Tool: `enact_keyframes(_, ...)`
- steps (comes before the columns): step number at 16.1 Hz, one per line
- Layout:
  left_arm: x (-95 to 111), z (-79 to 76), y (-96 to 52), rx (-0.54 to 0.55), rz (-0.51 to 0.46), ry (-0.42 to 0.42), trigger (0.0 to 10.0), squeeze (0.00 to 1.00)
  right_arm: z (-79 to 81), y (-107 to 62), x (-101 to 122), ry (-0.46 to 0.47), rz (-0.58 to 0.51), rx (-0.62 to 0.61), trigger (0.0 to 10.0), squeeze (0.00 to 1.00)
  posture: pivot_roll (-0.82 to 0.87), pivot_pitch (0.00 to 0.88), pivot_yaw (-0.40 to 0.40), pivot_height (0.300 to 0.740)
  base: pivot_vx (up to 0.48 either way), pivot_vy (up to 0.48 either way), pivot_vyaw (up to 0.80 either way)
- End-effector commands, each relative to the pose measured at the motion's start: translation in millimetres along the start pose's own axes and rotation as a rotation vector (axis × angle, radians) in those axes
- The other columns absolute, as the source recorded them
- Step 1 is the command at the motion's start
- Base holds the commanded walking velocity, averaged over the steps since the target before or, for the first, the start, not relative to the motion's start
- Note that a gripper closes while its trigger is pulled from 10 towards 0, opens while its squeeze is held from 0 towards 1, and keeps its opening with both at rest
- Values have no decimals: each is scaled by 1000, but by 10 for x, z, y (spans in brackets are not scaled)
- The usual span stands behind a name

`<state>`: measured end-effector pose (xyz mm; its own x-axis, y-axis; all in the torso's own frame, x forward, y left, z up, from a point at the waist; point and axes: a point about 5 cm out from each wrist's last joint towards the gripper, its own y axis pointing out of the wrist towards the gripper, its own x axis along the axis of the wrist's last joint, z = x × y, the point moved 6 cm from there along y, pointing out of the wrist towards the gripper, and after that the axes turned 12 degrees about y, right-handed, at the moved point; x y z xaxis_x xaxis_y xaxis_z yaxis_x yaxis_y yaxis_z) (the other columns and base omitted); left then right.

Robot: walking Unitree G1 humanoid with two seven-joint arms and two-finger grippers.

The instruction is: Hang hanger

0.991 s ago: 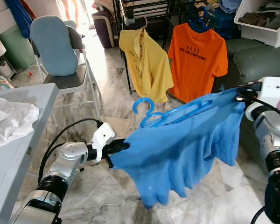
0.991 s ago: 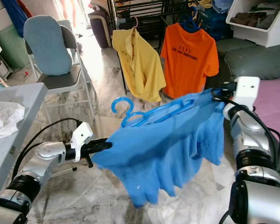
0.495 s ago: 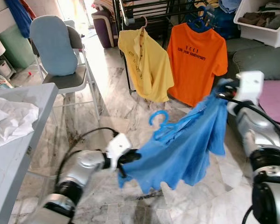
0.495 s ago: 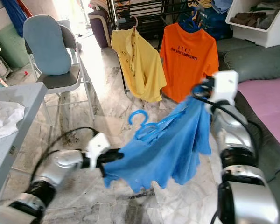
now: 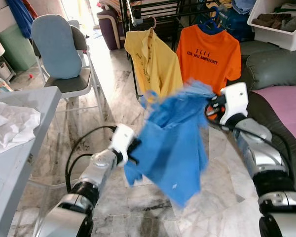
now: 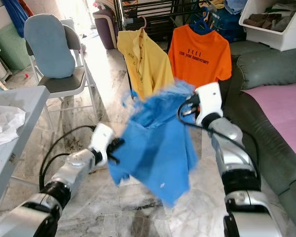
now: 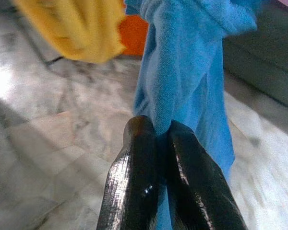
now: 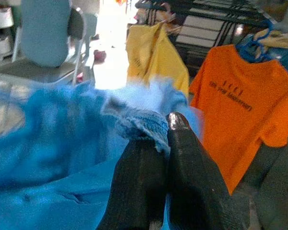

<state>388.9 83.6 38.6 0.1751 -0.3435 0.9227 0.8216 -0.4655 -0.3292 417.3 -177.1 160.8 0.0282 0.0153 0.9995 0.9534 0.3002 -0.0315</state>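
Carrying step: left hand [image 7: 156, 136] and right hand [image 8: 158, 127] each pinch the blue shirt [image 5: 175, 143]; next, reach the rack [image 5: 153, 12].

Ahead of you: rack [image 5: 153, 12] already carries yellow shirt [image 5: 155, 66] and orange shirt [image 5: 208, 61], narrow gap between them. Blue shirt [image 5: 175, 143], blurred, hangs between your arms and blocks view of floor [image 5: 113, 94] ahead. Your left: table [image 5: 19, 143] edge close, chair [image 5: 61, 54] beyond it; open floor between chair and rack. Your right: sofa [image 5: 278, 74] walls that side, bin [image 5: 278, 24] above it.
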Motion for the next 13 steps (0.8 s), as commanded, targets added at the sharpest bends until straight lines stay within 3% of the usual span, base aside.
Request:
enact_keyframes(1, 37, 177, -19, 74, -6, -40, 0, 0, 40, -1, 50, -22, -6, 21, 0, 0, -173, 0, 52, 740, 0, 0, 0)
enact_keyframes(2, 65, 230, -19, 104, -14, -66, 0, 0, 85, -24, -14, -10, 17, 42, 0, 0, -175, 0, 54, 740, 0, 0, 0)
enact_keyframes(4, 115, 319, -10, 158, -17, -91, 0, 0, 323, -106, -212, 9, 94, 149, 0, 0, -174, 0, 59, 740, 0, 0, 0)
enact_keyframes(5, 135, 349, -1, 180, -17, -112, 0, 0, 519, -195, -380, 16, 159, 245, 0, 0, -173, 0, 59, 740, 0, 0, 0)
enact_keyframes(8, 169, 369, 8, 188, -23, -129, 0, 0, 796, -390, -654, 35, 271, 390, 0, 0, -172, 0, 60, 740, 0, 0, 0)
enact_keyframes(10, 192, 355, 16, 178, -29, -126, 0, 0, 866, -465, -737, 10, 301, 428, 0, 0, -170, 0, 60, 740, 0, 0, 0)
enact_keyframes(11, 217, 343, 18, 163, -39, -101, 0, 0, 808, -465, -777, -72, 306, 398, 10000, 0, -170, 0, 60, 740, 0, 0, 0)
enact_keyframes(13, 267, 326, 4, 127, -64, -30, 0, 0, 755, -476, -729, -93, 277, 396, 10000, 0, -169, 0, 62, 740, 0, 0, 0)
